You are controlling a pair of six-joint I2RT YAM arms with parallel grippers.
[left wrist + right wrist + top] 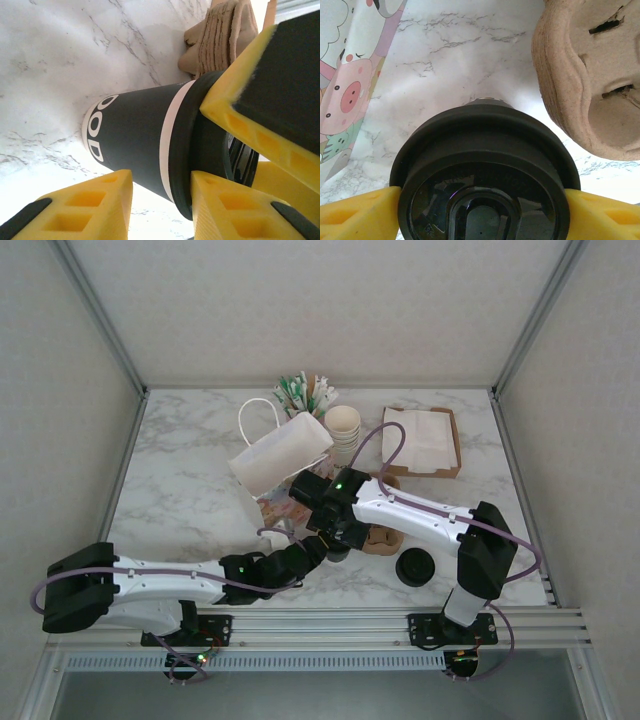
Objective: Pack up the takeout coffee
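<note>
The takeout coffee [135, 135], a dark paper cup with a white band and a round black plastic lid, stands on the white marble table [190, 480], near the front and in the middle. The right hand [485, 212] is right above it. Its two yellow fingers [360, 215] press on the left and right sides of the lid, so this hand is gripping the coffee by its top. The left hand [162, 175] is high at the cup's side. Its fingers [95, 200] stand a little apart with nothing between them. Their tips are right at the cup's wall, but it is hard to tell if they touch it. Just beside the coffee on one side is a stack of brown pulp cup holders [590, 85]. On the other side lies a paper with a pink pig picture [350, 95]. Farther back are a big white paper bag [280, 455], a stack of cream paper cups [343, 430] and a brown box of white napkins [425, 440]. A pile of loose black lids [415, 567] sits by the right arm.
</note>
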